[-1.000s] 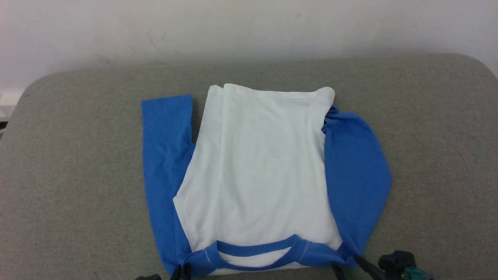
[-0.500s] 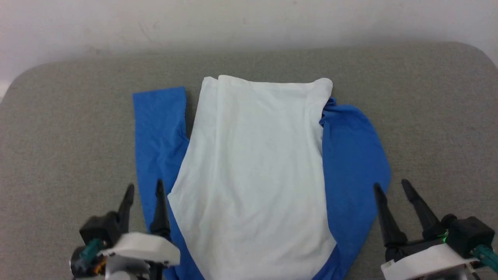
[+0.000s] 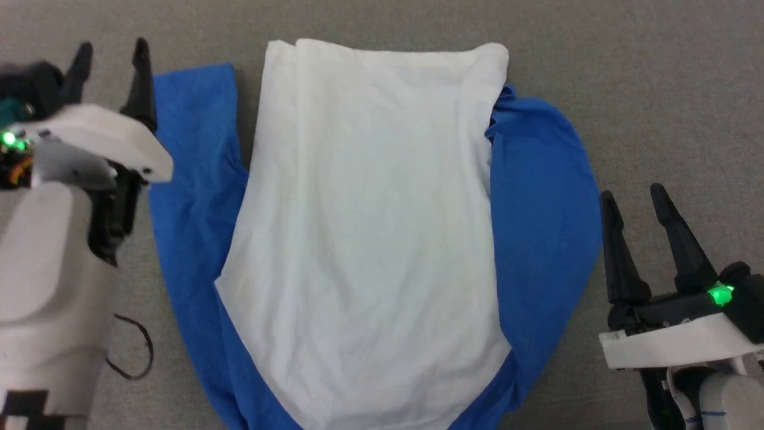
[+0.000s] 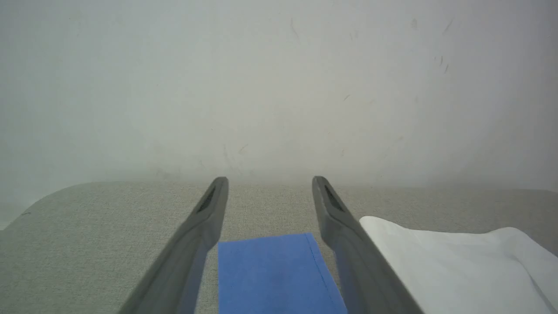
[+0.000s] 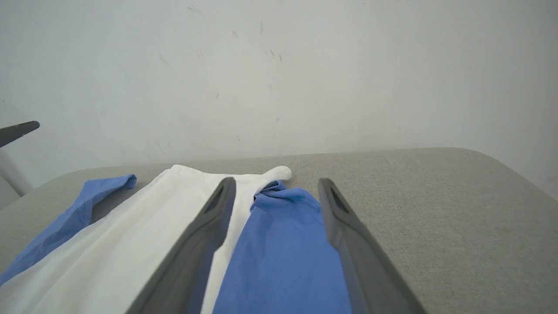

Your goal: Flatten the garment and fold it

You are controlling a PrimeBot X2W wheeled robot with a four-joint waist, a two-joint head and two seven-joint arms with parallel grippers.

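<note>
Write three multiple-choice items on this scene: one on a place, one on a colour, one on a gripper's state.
1. Where is the left gripper?
A) by the cuff end of the garment's left sleeve
B) over the white body
C) beside the right sleeve

2. What colour are the sleeves?
A) red
B) green
C) blue

3. How is the right gripper?
A) shut on a sleeve
B) open, holding nothing
C) shut on the neckband

Key:
1 A, the cuff shows between its fingers in the left wrist view.
2 C, both sleeves are bright blue beside the white body.
3 B, its fingers stand apart and grip nothing.
</note>
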